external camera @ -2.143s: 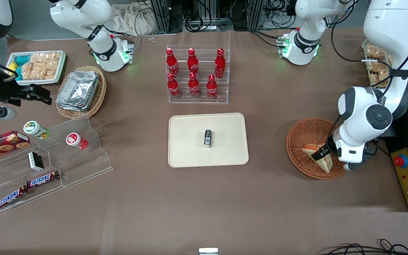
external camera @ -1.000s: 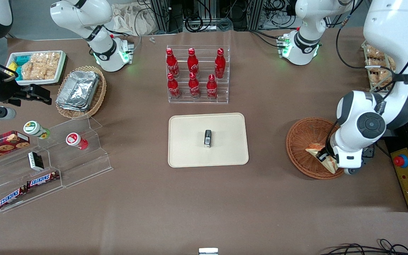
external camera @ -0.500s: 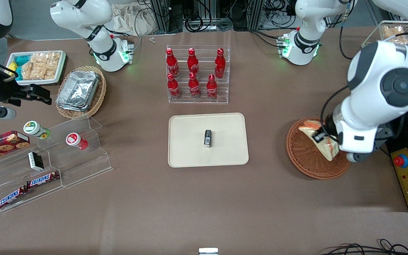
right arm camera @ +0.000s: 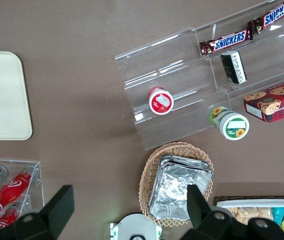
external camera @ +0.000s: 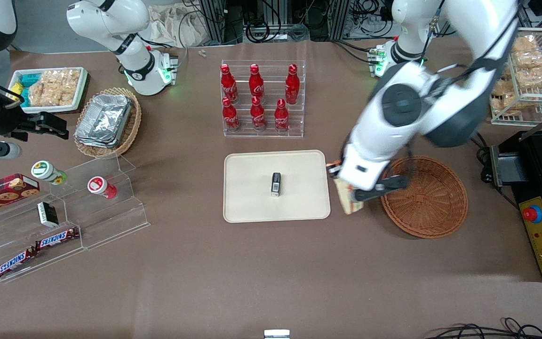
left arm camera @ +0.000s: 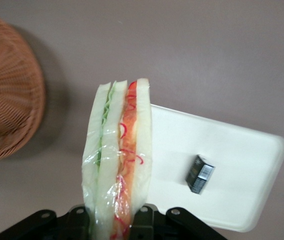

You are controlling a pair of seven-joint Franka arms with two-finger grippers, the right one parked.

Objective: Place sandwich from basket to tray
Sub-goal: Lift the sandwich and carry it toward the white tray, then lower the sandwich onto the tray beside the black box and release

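Observation:
My gripper [left arm camera: 112, 220] is shut on the sandwich [left arm camera: 116, 160], a plastic-wrapped wedge of pale bread with green and red-orange layers. In the front view the gripper [external camera: 341, 186] hangs above the table between the tray [external camera: 252, 207] and the basket [external camera: 433, 202], with the sandwich [external camera: 345, 200] just beside the tray's edge. The reddish-brown woven basket [left arm camera: 6, 115] holds nothing. The cream tray [left arm camera: 242, 165] is flat and carries a small black box [left arm camera: 200, 174].
A clear rack of red cola bottles [external camera: 261, 101] stands farther from the front camera than the tray. Toward the parked arm's end are a tan basket of foil containers [external camera: 106, 120], a snack tray [external camera: 52, 87] and acrylic steps [external camera: 87, 207] with candy bars. A wire rack [external camera: 530, 75] stands at the working arm's end.
The gripper lifted the sandwich out of the basket and carried it toward the tray. The basket now holds nothing, and the arm has swung over the table's middle.

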